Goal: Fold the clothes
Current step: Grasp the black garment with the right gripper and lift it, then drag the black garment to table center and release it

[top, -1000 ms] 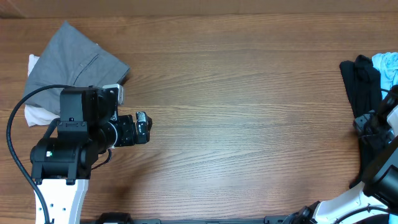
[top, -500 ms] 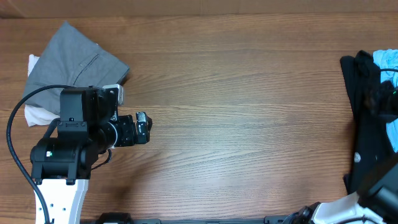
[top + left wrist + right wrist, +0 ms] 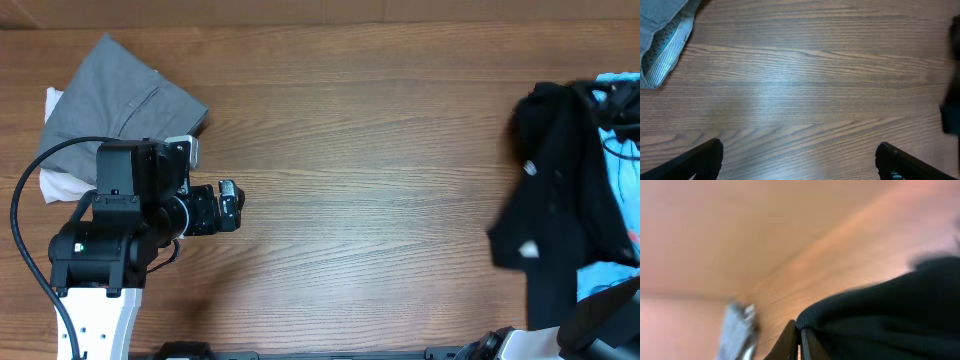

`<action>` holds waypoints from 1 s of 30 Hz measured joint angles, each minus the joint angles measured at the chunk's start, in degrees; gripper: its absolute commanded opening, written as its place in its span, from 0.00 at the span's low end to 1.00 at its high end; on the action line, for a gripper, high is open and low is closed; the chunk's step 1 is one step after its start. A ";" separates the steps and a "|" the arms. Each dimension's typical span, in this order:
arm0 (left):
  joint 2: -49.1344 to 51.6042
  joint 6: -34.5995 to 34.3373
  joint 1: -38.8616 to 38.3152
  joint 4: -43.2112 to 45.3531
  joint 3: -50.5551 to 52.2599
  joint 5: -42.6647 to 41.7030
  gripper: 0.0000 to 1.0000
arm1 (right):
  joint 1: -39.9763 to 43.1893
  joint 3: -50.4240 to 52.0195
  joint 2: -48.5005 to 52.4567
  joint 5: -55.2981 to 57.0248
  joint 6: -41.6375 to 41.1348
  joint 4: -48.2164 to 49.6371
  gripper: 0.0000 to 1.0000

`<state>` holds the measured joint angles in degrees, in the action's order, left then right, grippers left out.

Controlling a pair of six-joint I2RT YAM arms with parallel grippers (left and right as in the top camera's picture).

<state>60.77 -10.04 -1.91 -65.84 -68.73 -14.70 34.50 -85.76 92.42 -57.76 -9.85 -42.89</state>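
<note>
The right gripper [image 3: 801, 342], clamped on the black T-shirt [image 3: 560, 200] at 3 o'clock, seems to fetch it for folding, and next should spread it flat, helped by the left gripper [image 3: 800, 167], now wide apart.

- The table [image 3: 380, 180] is filling nearly the whole overhead view, its wood grain running left to right and a soft glare lying across the middle.
- A grey garment [image 3: 120, 95] is lying folded near the table's far left corner, one tip pointing toward the far edge.
- A white cloth [image 3: 58, 186] is sticking out from under the grey garment on its left side, touching it.
- In the left wrist view the grey garment [image 3: 657, 12] is showing at the upper left, its edge turning up a striped lining [image 3: 665, 47] in blue and white.
- A paler strip [image 3: 300, 10] is running along the table's far edge.
</note>
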 measured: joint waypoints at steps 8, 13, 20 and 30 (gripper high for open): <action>0.00 0.00 0.00 0.02 -0.02 0.00 1.00 | -12.09 -0.17 -0.02 -9.20 -0.17 2.38 0.04; 0.00 0.00 0.00 0.02 -0.02 0.00 1.00 | -23.85 -0.26 -0.02 -1.29 -3.13 -0.13 0.94; 0.00 0.00 0.00 -0.22 -0.04 0.00 1.00 | -33.51 -0.28 -0.22 15.85 -6.05 -0.94 1.00; 0.00 0.00 0.00 -0.39 -0.07 0.00 1.00 | -26.91 0.37 -0.02 40.70 -9.86 -13.16 1.00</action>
<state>60.77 -10.04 -1.91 -66.24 -68.79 -14.70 7.60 -85.38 92.40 -17.06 -19.70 -56.05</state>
